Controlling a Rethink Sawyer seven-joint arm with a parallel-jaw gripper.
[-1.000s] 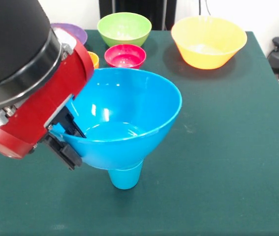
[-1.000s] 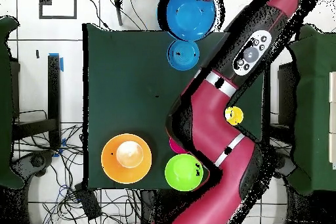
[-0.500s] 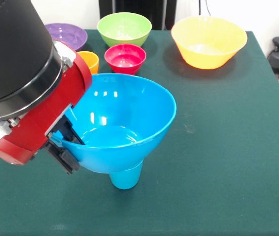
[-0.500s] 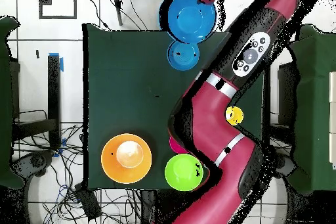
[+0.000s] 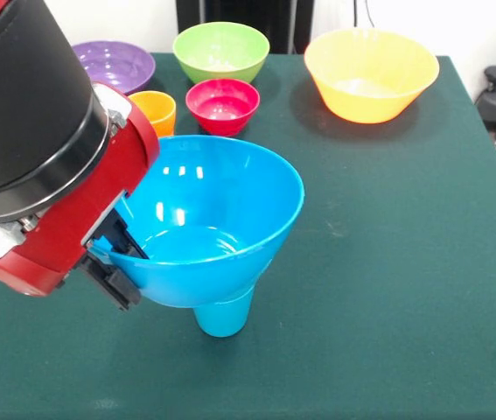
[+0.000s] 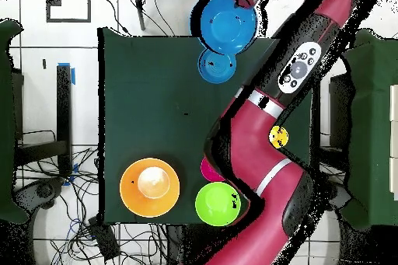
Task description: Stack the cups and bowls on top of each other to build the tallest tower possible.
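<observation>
Gripper (image 5: 118, 258) grasps the near-left rim of the blue bowl (image 5: 208, 219), one finger inside the wall, holding it level in the air. Wider yellow-orange bowl (image 5: 371, 73) waits far right on the bench (image 5: 405, 262), presumably for a higher tier.

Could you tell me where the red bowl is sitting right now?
In the front view the red bowl stands on the table's far part, left of centre, just right of the orange cup and in front of the green bowl.
</observation>
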